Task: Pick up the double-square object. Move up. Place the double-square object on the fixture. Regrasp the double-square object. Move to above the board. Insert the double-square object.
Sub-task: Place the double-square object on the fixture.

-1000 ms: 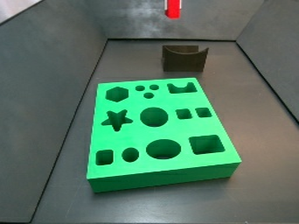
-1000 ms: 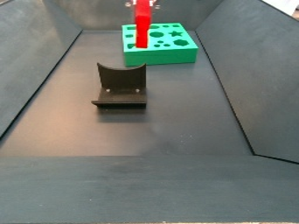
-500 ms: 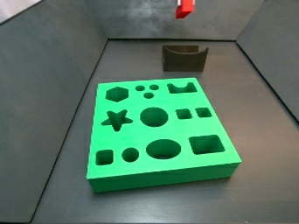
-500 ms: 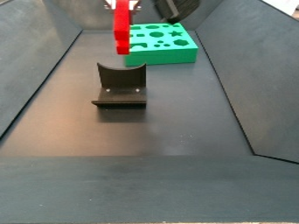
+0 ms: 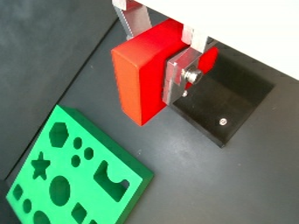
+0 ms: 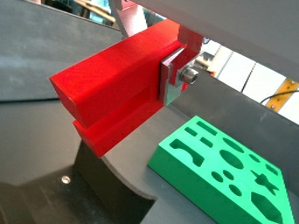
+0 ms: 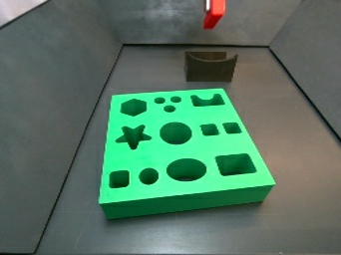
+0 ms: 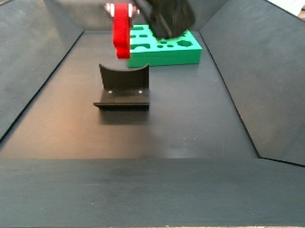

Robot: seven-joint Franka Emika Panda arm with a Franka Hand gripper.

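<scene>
The double-square object (image 5: 140, 74) is a bright red block, and my gripper (image 5: 156, 54) is shut on it, with a silver finger (image 5: 181, 72) pressed flat against its side. In both side views the red block (image 7: 214, 12) (image 8: 120, 31) hangs upright in the air above the dark fixture (image 7: 209, 65) (image 8: 121, 87), clear of it. The fixture (image 6: 105, 188) lies just under the block (image 6: 117, 83) in a wrist view. The green board (image 7: 180, 144) (image 8: 167, 44) with its cut-out holes lies flat beside the fixture. The far finger is mostly hidden behind the block.
Sloping dark grey walls (image 7: 60, 90) enclose the floor on both sides. The board (image 5: 70, 175) fills much of the floor, with the fixture (image 5: 228, 96) near one of its short ends. Bare dark floor (image 8: 155, 169) stretches in front of the fixture.
The gripper has carried the red block a little sideways above the fixture, and its dark body has come into a side view.
</scene>
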